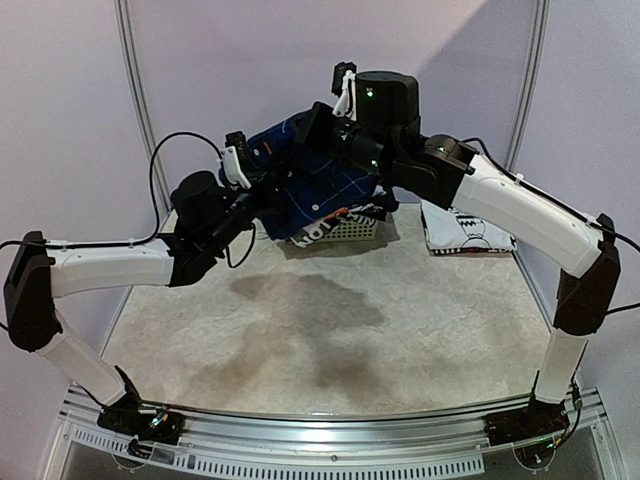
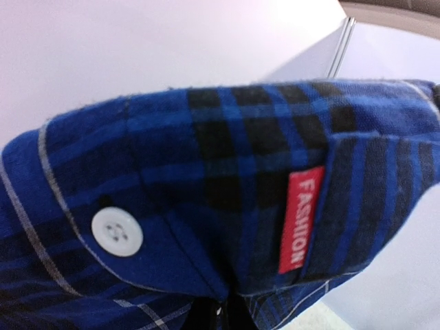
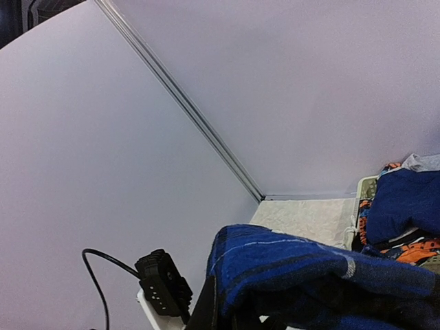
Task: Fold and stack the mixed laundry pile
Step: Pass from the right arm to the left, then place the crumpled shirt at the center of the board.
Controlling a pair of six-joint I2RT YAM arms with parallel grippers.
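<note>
The left gripper (image 1: pixel 240 172) was pinching a bunched fold of the plaid shirt (image 1: pixel 305 185), the cloth gathering into its closed jaws. The right gripper (image 1: pixel 322 128) was at the upper part of the shirt, its jaws nearly closed. The shirt looked light, soft and limp, likely to sag and slip; its collar corners or shoulder seams seemed the best holds. It was blue-and-black plaid with thin pale lines, a white button (image 2: pixel 117 232) and a red label (image 2: pixel 297 220). It hung above the table's far edge, over the white basket (image 1: pixel 350 230) holding the laundry pile (image 3: pixel 402 206). A folded printed garment (image 1: pixel 465 232) lay near the far right corner.
</note>
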